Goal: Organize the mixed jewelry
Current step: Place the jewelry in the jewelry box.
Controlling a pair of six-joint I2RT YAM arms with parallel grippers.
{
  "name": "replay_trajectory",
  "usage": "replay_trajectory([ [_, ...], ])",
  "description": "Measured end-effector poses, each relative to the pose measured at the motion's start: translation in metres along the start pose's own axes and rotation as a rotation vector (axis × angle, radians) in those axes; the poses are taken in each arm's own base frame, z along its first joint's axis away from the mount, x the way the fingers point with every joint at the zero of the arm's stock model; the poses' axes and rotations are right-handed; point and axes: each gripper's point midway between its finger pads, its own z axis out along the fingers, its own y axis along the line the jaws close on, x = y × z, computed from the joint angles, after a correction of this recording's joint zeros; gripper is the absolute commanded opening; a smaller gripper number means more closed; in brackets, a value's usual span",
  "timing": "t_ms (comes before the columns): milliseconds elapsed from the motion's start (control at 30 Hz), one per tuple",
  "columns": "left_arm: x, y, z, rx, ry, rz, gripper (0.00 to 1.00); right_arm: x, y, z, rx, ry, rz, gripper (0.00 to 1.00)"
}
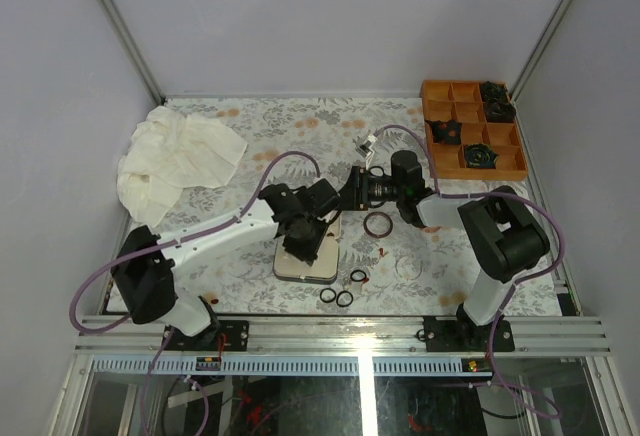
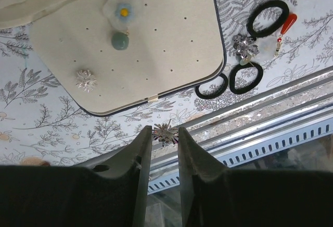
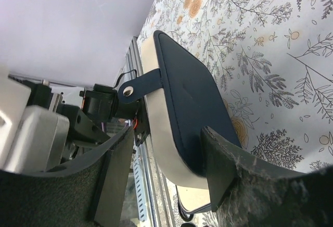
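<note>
- Your left claw (image 2: 164,136) pinches a spiky silver stud (image 2: 166,131), lower middle.
- Your right claw (image 3: 167,133) straddles the smooth dark case lid (image 3: 190,91), jaws wide; grip unclear.
- Matte black rings (image 2: 268,17) lie on the floral desk (image 2: 47,117), upper right.

1. Case lining (image 2: 166,34): matt cream board, dotted with small holes.
2. Case shell (image 3: 192,97): smooth, dark, leather-look, with a faint sheen.
3. Snowflake charm (image 2: 165,133): glittering silver metal.
4. Black rings (image 2: 251,24): matt, fabric-like.
5. Worktop (image 2: 41,112): matt floral-printed covering.
6. Fingers (image 2: 138,175): matt black plastic.
</note>
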Motion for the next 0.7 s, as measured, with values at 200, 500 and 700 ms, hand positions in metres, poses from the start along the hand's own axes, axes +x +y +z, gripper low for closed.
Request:
replay_trajectory([
  [200, 0.009, -0.012, 0.009, 0.007, 0.036, 0.09, 0.0, 0.001, -0.003, 0.002, -0.009, 0.002, 0.023, 0.61],
  [500, 0.011, -0.029, 0.022, 0.021, 0.065, 0.228, 0.0, 0.001, -0.008, 0.009, -0.034, 0.016, 0.067, 0.61],
  [700, 0.012, -0.026, 0.029, 0.011, 0.085, 0.267, 0.0, -0.006, -0.005, 0.02, -0.074, 0.027, 0.083, 0.61],
])
